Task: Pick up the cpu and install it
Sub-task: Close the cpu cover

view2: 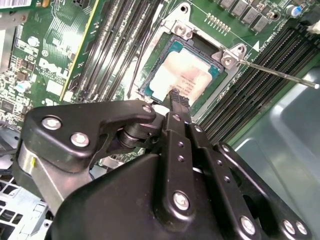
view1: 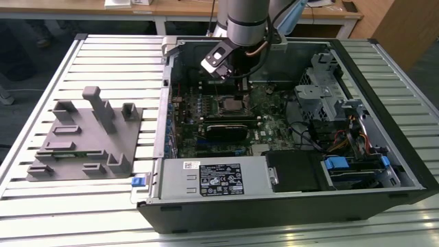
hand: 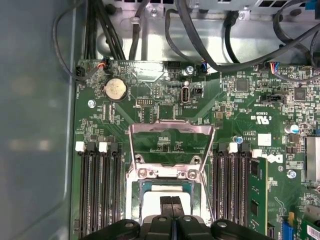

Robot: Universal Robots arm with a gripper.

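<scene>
Item: one robot arm, one gripper [view1: 241, 95], reaching down into one open computer case [view1: 274, 213] that lies on one slatted table [view1: 110, 56].

- Gripper: two fingers pressed together with nothing between them. In both wrist views the tips [view2: 175, 96] [hand: 171, 202] are at the top face of the cpu, near one of its edges; I cannot tell if they touch it.
- cpu [view2: 192, 70]: one, silver-topped, lying flat inside the socket on the motherboard [hand: 240, 115]. Its pale top also shows in the first wrist view [hand: 152, 194].
- Socket load plate [hand: 172, 131]: one, swung open, clear of the chip.
- Retention lever [view2: 280, 74]: one thin metal rod, out to the socket's side.
- Coin cell [hand: 114, 89]: one, on the board.
- Grey tray [view1: 69, 160]: one, on the table at the exterior view's left, well apart from the case.
</scene>
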